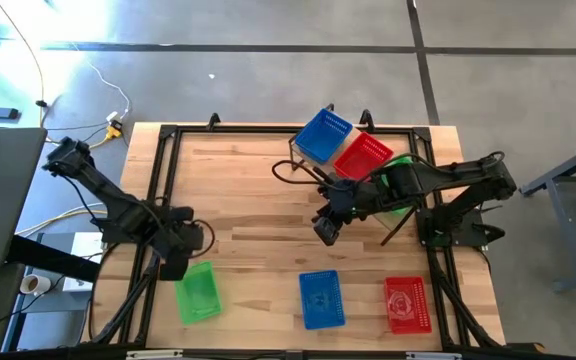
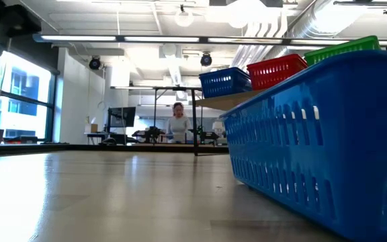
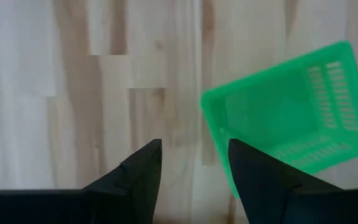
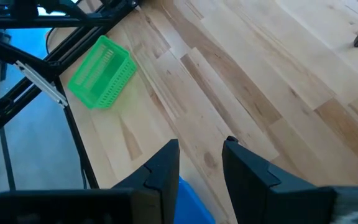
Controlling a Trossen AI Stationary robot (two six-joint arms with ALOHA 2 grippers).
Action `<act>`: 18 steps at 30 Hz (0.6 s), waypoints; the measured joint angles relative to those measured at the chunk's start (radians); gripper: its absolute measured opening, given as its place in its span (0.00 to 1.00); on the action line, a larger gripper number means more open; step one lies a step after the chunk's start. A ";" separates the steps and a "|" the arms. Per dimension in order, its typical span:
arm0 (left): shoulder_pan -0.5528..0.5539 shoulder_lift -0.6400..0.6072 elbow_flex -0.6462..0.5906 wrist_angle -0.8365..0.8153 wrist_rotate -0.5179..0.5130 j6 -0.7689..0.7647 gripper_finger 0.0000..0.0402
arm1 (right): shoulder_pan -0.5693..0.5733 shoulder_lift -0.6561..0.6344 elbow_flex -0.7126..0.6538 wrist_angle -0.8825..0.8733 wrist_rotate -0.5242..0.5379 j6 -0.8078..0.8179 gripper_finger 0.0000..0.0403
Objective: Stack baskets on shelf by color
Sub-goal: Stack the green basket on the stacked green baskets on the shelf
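Low view: pale wood table [image 2: 113, 195], bright ceiling lights, both arms' fingers [image 3: 191, 168] parted, empty.

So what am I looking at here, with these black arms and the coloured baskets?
These are two robot arms at a wooden table. One picture looks down from above, one looks level across the tabletop, and two come from cameras on the arms' wrists. The left gripper hangs open over the bare wood beside a green basket, holding nothing. The right gripper is also open and empty, above the middle of the table. A blue basket and a red basket lie near the front edge. More baskets, blue, red and green, sit on a raised shelf.
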 joint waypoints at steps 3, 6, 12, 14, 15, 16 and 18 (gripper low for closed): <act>-0.032 0.000 -0.034 0.017 0.004 -0.046 0.44 | 0.000 0.000 0.000 0.000 0.000 -0.002 0.27; -0.054 0.000 -0.067 0.040 0.026 -0.088 0.44 | 0.000 0.000 0.000 0.000 -0.005 -0.002 0.27; -0.089 0.000 -0.159 0.172 0.045 -0.135 0.44 | 0.000 0.000 0.000 0.000 -0.005 -0.002 0.27; -0.093 0.000 -0.190 0.207 0.045 -0.158 0.44 | 0.000 0.000 0.000 0.000 -0.005 -0.002 0.27; -0.093 0.000 -0.201 0.223 0.045 -0.165 0.44 | 0.000 0.000 0.000 0.000 -0.005 -0.002 0.27; -0.093 0.000 -0.212 0.240 0.045 -0.173 0.44 | 0.000 0.000 0.000 0.000 -0.005 -0.002 0.27; -0.093 0.000 -0.235 0.267 0.045 -0.188 0.44 | 0.000 0.000 0.000 0.000 -0.005 -0.003 0.27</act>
